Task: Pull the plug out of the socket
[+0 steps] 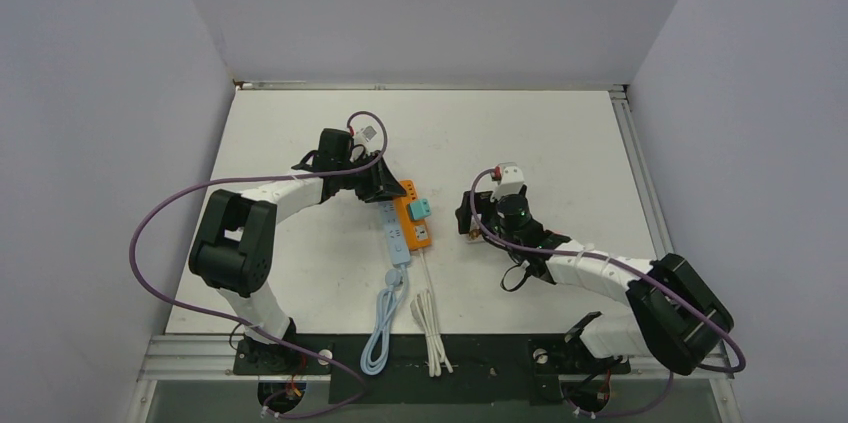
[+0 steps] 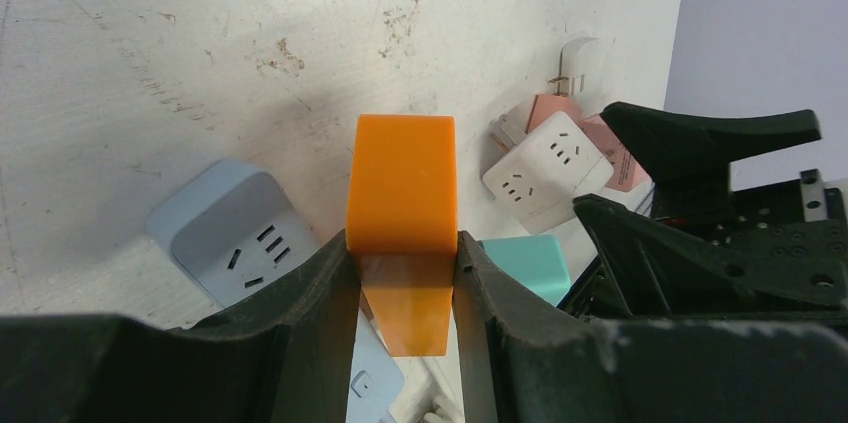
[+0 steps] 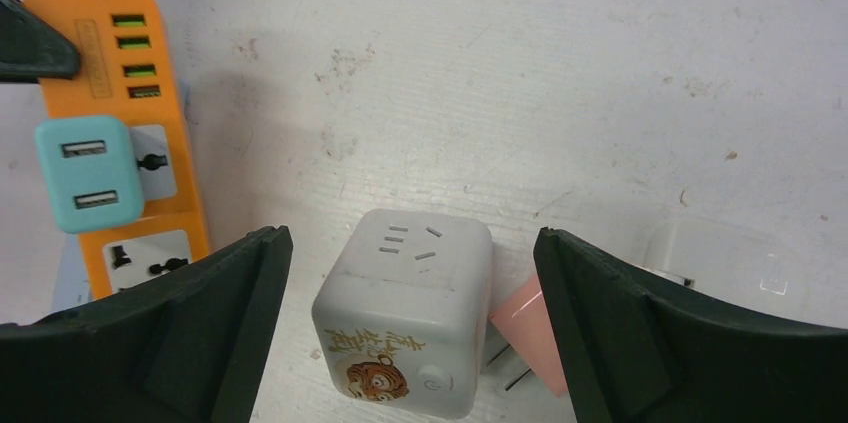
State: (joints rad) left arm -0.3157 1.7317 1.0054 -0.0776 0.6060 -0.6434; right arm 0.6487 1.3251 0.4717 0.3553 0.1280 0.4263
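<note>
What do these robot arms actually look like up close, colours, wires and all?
The left arm and right arm pair white tube-like links with chunky black joints. A thin purple cable loops loosely alongside each. Each wrist carries a small white camera box, and the fingers are matte black, wedge-shaped plastic.

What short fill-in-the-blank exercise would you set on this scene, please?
1. The left pincer is ____ on the orange power strip.
2. The right pincer stands ____, with the white cube adapter lying between its fingers.
3. The teal USB adapter is plugged into the strip coloured ____.

Missing words: shut; open; orange.
</note>
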